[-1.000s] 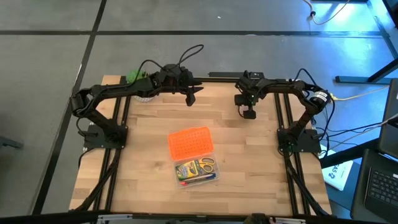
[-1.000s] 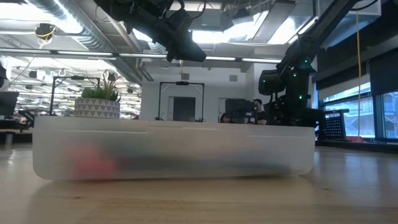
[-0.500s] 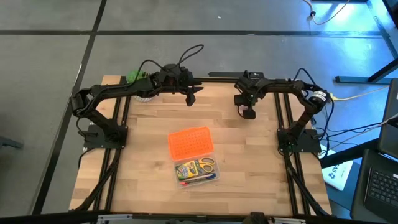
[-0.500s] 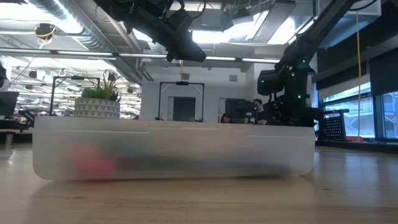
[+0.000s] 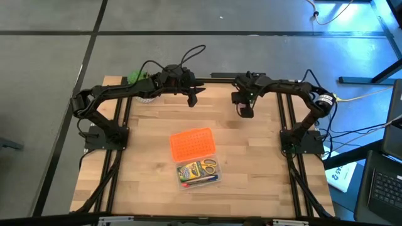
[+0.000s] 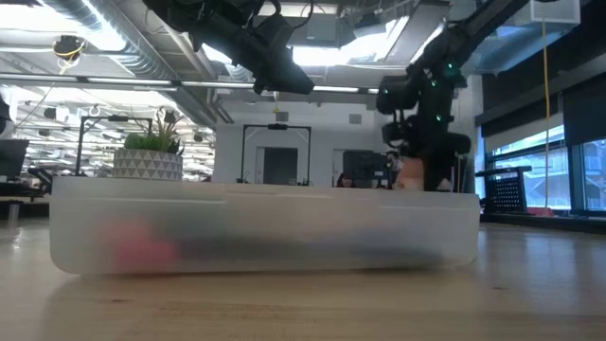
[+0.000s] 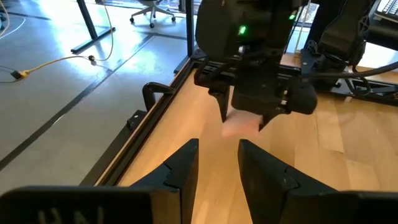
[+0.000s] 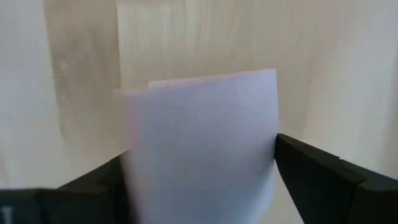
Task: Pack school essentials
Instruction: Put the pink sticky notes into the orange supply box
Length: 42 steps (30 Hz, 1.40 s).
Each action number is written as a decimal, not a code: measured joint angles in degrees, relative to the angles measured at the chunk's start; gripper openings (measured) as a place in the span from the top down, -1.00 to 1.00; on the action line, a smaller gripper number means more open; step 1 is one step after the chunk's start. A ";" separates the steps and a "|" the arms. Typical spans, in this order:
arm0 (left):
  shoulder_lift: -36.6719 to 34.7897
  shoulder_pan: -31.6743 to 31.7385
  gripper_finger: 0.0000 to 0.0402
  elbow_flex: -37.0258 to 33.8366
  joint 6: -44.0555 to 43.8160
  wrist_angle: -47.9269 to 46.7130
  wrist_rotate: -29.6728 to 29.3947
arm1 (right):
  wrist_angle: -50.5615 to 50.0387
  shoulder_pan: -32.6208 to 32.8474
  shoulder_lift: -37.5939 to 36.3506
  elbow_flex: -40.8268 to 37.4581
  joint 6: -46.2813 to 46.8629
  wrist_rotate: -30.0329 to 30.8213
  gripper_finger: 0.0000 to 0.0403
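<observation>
The pink note pad (image 8: 199, 137) sits between the two fingers of the right claw (image 5: 245, 112), held at its sides and raised clear of the bench (image 5: 144, 157). In the left wrist view the pad (image 7: 241, 123) shows as a pale pink block under that claw, above the far part of the bench. In the low view a small pinkish patch (image 6: 409, 176) shows at the claw, above the case's rim.

The remaining essentials lie in the clear case (image 5: 198, 172) at the near middle of the bench: yellow-handled scissors (image 5: 208, 166), a green-and-yellow crayon box (image 5: 186, 170), and thin pencils (image 5: 201, 180) along the near edge. The orange perforated lid (image 5: 191, 144) rests just beyond the case, touching or overlapping its far edge.

The left claw (image 5: 193, 99) hangs over the far middle of the bench, well apart from the case. Its fingers (image 7: 183, 168) stand slightly apart, with nothing between them. A green potted plant (image 5: 135, 80) stands at the far left corner.
</observation>
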 joint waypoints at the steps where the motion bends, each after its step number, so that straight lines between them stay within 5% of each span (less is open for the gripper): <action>1: 0.00 0.00 0.47 0.00 0.00 0.00 0.00 | -0.24 0.75 -0.08 0.87 0.34 0.02 -0.54; 17: -2.80 -0.90 0.47 0.02 -2.67 -4.50 -4.96 | -7.25 14.85 -0.14 16.54 16.43 0.85 -0.54; 22: -7.49 -3.56 0.47 0.02 -2.64 -10.40 -4.87 | -7.16 20.69 -0.17 18.22 20.72 6.34 -0.54; 33: -17.98 -15.87 0.47 0.02 -0.67 -27.85 -4.83 | -3.93 34.15 -0.17 21.71 28.33 13.82 -0.54; 42: -19.73 -29.26 0.47 0.02 -2.36 -27.88 -7.94 | 2.70 44.09 -0.17 21.80 34.35 14.14 -0.54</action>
